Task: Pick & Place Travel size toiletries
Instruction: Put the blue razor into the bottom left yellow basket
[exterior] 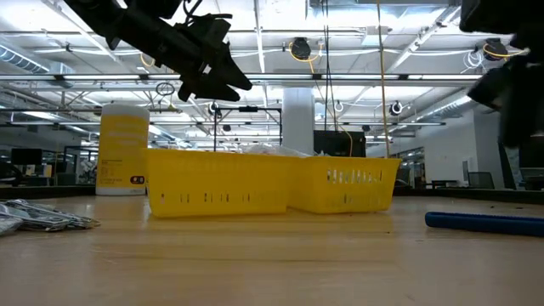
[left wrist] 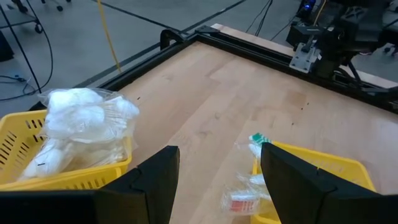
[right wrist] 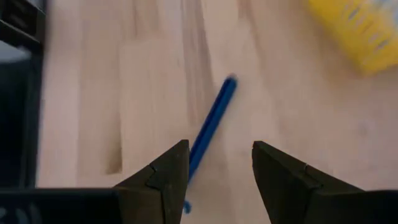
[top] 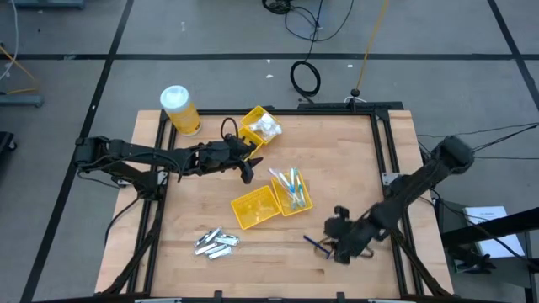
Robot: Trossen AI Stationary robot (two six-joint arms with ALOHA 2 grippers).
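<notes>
Near the bench's point(top: 337, 160) front right edge we hold our right claw point(right wrist: 214, 171) released above the blue stick point(right wrist: 213, 118) to straddle it, while our left claw point(left wrist: 217, 177), also released and empty, hovers between the trays point(top: 254, 209), likely waiting.

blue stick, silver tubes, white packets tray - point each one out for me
blue stick point(right wrist: 212, 118), right wrist view, middle of its shaft
silver tubes point(top: 216, 242), high view, centre of the pile
white packets tray point(left wrist: 37, 175), left wrist view, its yellow front wall
</notes>
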